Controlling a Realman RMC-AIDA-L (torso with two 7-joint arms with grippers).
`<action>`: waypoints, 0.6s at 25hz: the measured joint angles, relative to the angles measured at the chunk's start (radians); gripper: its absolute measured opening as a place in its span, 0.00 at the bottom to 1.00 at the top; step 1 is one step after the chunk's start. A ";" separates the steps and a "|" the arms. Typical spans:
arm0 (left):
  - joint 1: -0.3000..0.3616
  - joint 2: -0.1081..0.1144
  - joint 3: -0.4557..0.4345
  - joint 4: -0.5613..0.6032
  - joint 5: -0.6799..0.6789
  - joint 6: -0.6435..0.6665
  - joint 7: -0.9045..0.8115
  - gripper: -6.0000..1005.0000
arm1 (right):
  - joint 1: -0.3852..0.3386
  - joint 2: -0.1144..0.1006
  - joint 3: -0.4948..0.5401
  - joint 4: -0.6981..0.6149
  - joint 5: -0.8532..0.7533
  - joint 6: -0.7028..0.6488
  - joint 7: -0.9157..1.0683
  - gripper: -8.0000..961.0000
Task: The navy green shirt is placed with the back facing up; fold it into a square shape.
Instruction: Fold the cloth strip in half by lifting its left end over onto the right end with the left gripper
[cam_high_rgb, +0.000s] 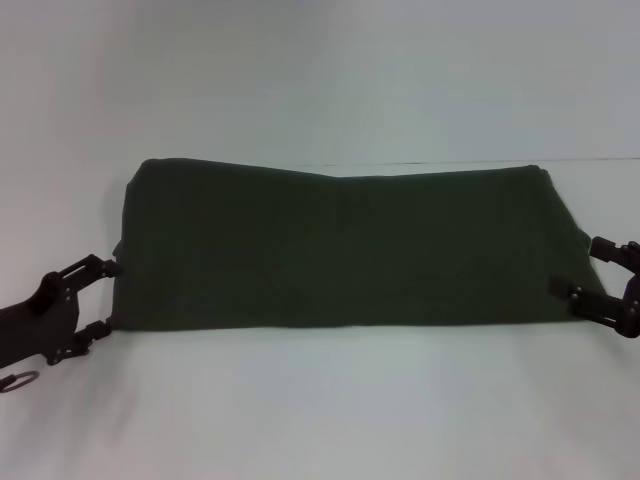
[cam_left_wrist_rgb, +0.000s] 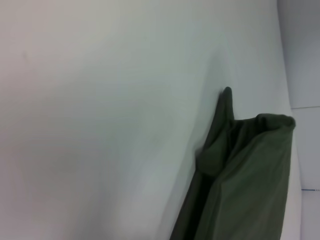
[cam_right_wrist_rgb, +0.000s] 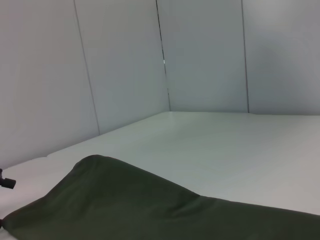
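The navy green shirt (cam_high_rgb: 340, 250) lies on the white table (cam_high_rgb: 320, 420) as a wide, plain band, folded along its length. No lettering shows. At the shirt's left end my left gripper (cam_high_rgb: 103, 297) stands open, one finger at the edge's far part and one at its near corner. My right gripper (cam_high_rgb: 586, 268) is open at the shirt's right end, one finger over the fabric and the other beside its edge. The left wrist view shows the shirt's (cam_left_wrist_rgb: 250, 175) layered end with a small flap sticking out. A raised fold of the shirt (cam_right_wrist_rgb: 150, 210) fills the near part of the right wrist view.
White table surface extends in front of and behind the shirt. Pale wall panels (cam_right_wrist_rgb: 120, 75) close off the far side and meet in a corner. A small ring (cam_high_rgb: 18, 381) hangs by the left arm near the table's left edge.
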 joint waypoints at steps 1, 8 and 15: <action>-0.003 0.000 0.000 -0.007 0.001 -0.007 0.000 0.95 | 0.000 0.000 0.000 0.000 0.000 0.000 0.000 0.98; -0.012 0.000 0.001 -0.024 0.004 -0.034 0.007 0.95 | 0.004 0.000 0.000 0.000 0.001 0.000 0.000 0.98; -0.017 0.004 -0.002 -0.018 -0.001 -0.018 0.007 0.95 | 0.006 0.000 0.000 0.000 0.001 0.004 0.000 0.98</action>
